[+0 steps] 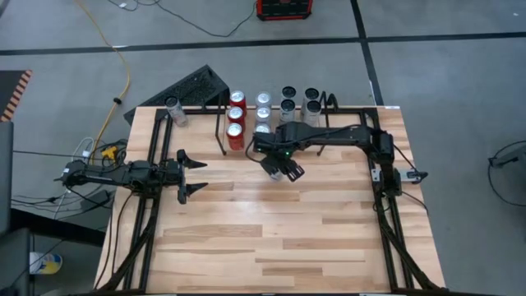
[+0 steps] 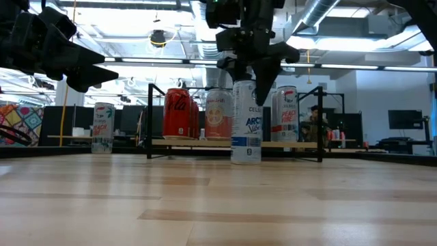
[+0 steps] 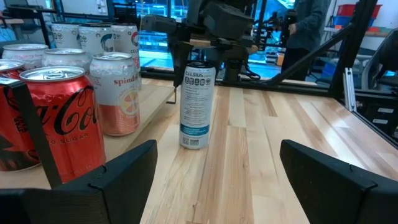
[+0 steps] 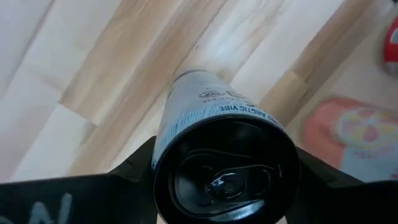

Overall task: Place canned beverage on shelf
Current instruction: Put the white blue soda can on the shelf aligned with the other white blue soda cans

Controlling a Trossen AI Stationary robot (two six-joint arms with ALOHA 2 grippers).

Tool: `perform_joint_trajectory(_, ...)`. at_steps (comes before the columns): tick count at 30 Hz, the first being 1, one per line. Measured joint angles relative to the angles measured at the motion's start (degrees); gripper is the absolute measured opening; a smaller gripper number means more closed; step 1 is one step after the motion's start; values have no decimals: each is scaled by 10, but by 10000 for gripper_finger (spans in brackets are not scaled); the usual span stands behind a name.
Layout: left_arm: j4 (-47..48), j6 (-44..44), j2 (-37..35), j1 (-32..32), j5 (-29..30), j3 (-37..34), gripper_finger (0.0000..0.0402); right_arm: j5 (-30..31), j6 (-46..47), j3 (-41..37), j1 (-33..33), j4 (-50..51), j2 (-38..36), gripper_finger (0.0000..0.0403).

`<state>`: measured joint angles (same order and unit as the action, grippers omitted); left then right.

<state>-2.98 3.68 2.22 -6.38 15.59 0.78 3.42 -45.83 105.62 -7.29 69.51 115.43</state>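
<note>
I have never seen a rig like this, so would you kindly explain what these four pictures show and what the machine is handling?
These are two robot arms working at a wooden table, seen from overhead, from table height, and from a camera on each wrist. The right hand reaches down around the top of a tall white Celsius can standing on the table; whether it grips the can cannot be told. Behind it, a low black wire shelf holds red Coca-Cola cans and other cans. The left hand waits open to one side, holding nothing.
</note>
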Motion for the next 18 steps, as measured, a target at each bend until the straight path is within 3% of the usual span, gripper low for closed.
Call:
perform_joint_trajectory(8, 0, 0, 0, 0, 0, 0, 327, 5, 70, 21, 4, 62, -2, 232)
perform_joint_trajectory(18, 0, 0, 0, 0, 0, 0, 327, 10, 100, 65, -50, 99, -43, 231)
